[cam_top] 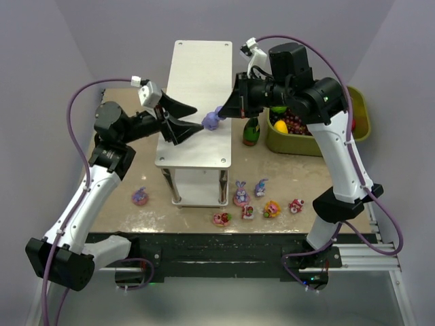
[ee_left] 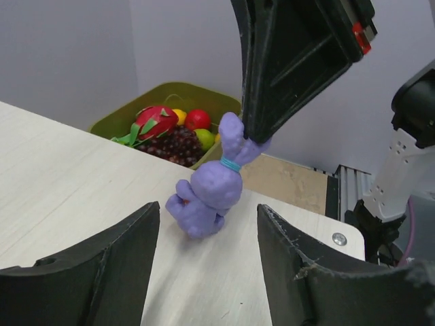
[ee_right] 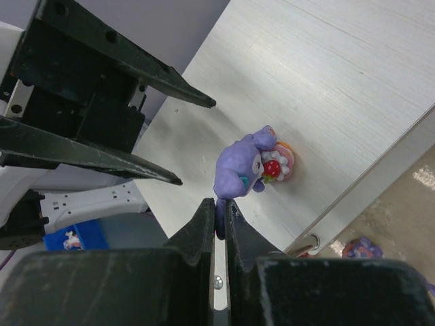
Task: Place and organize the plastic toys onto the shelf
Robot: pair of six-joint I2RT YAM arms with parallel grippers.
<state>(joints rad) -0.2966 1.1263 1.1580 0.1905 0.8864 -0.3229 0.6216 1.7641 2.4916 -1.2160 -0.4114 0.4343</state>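
Right wrist: right jaws pinch bunny [ee_right: 239,166] ears, tips hidden; left jaws apart.

Above shelf [cam_top: 197,68], near right edge: bunny [cam_top: 212,121]. Right of shelf: bottle [cam_top: 251,131], then bin [cam_top: 363,125]. Before shelf, on table [cam_top: 115,210]: other toys [cam_top: 240,195].
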